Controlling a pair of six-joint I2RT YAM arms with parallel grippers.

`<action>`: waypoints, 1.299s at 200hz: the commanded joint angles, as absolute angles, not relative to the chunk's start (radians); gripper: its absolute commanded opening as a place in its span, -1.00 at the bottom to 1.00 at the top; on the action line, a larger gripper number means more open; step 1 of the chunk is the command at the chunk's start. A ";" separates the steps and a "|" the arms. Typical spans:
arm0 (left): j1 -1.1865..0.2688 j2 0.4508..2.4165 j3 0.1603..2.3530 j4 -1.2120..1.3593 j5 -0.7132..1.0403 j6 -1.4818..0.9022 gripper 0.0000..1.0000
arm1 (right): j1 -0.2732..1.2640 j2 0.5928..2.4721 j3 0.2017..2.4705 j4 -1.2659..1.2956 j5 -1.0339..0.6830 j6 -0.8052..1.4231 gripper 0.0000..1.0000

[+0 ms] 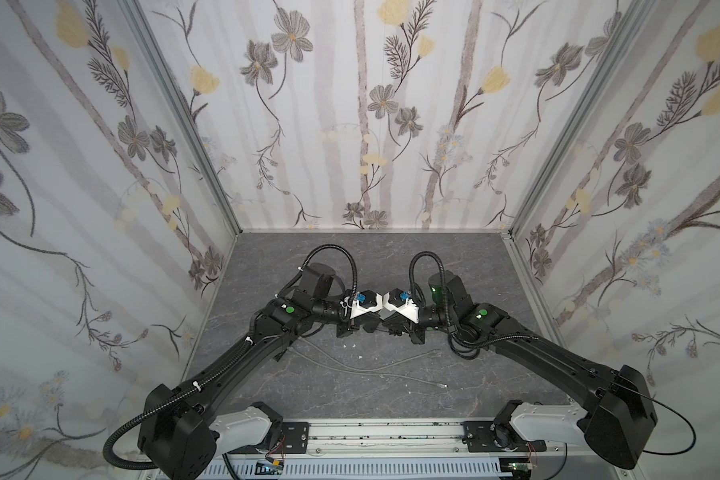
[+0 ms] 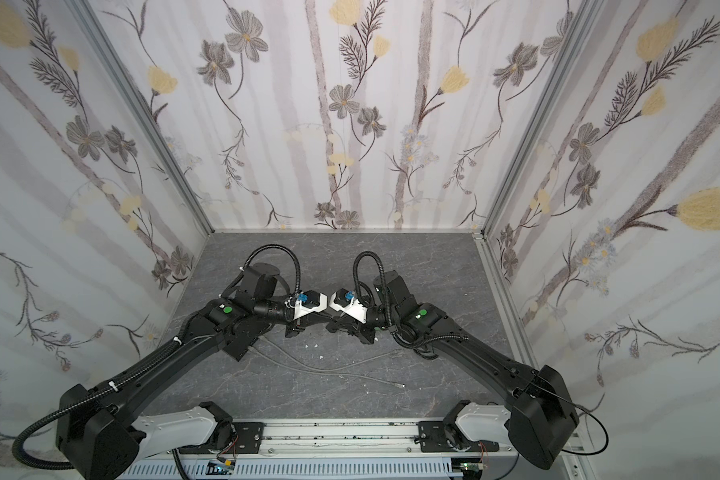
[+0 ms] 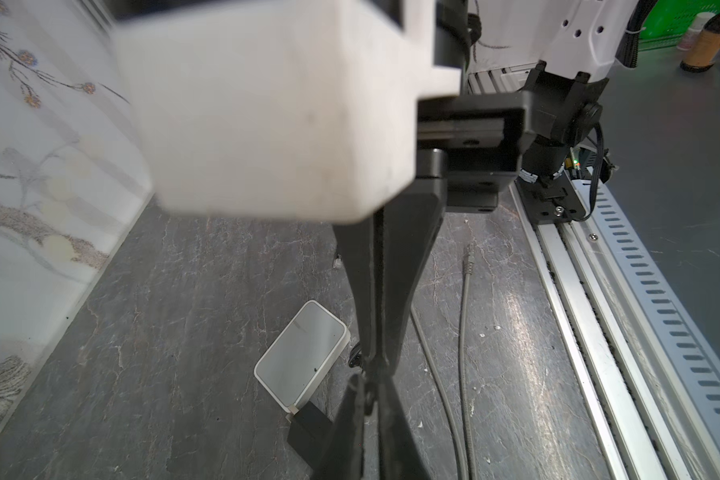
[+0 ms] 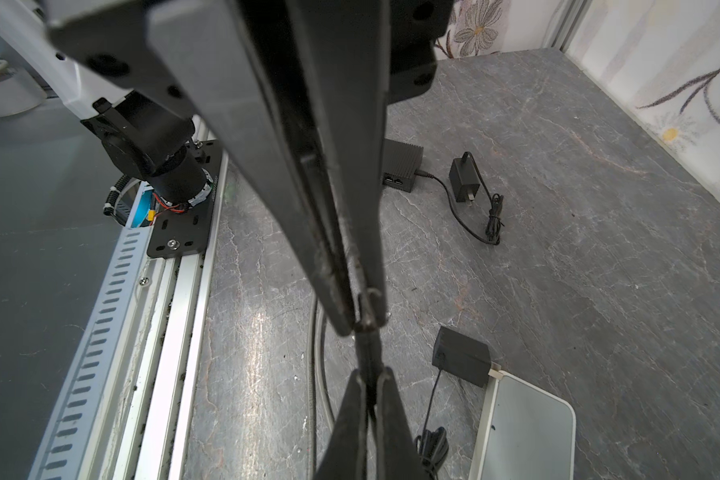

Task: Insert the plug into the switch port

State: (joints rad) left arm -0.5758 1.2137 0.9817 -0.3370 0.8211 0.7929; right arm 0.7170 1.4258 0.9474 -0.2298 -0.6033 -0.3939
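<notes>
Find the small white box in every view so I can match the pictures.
Top view: not made out; the arms' wrists cover that spot.
Top view: not made out either, under the wrists.
Left wrist: white box on the table, black adapter at its corner.
Right wrist: white box cut by the frame edge, beside the same adapter.
Shared landmark: the aluminium rail, in all four.

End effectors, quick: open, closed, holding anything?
Left black end effector: closed; whether it holds anything cannot be told.
Right black end effector: closed; whether it holds anything cannot be told.
</notes>
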 commanded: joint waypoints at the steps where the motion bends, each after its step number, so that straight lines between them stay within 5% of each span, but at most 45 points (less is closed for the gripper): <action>1: -0.576 1.225 1.003 -0.369 0.849 0.820 -1.00 | 0.717 1.430 0.961 -0.214 -0.636 -0.387 -1.00; 39: -0.577 1.229 1.015 -0.395 0.860 0.834 -1.00 | 0.717 1.416 0.955 -0.202 -0.643 -0.387 -0.89; 64: -0.578 1.217 1.013 -0.402 0.875 0.842 -1.00 | 0.715 1.368 0.910 -0.138 -0.641 -0.384 -0.38; 78: -0.577 1.208 1.008 -0.399 0.884 0.842 -1.00 | 0.714 1.323 0.866 -0.080 -0.641 -0.381 -0.27; 105: -0.574 1.198 1.006 -0.391 0.904 0.833 -1.00 | 0.709 1.223 0.709 0.134 -0.670 -0.341 -0.30; 147: -0.569 1.189 1.003 -0.374 0.940 0.812 -1.00 | 0.708 1.105 0.339 0.893 -0.639 -0.066 -0.33; 260: -0.568 1.195 1.013 -0.391 0.950 0.813 -1.00 | 0.728 1.268 0.457 0.783 -0.665 -0.148 -0.53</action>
State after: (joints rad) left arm -0.5678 1.1942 1.0039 -0.3931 0.9207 0.8070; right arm 0.7155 1.2396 0.4362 0.7860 -0.6296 -0.1249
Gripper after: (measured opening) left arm 0.050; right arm 0.226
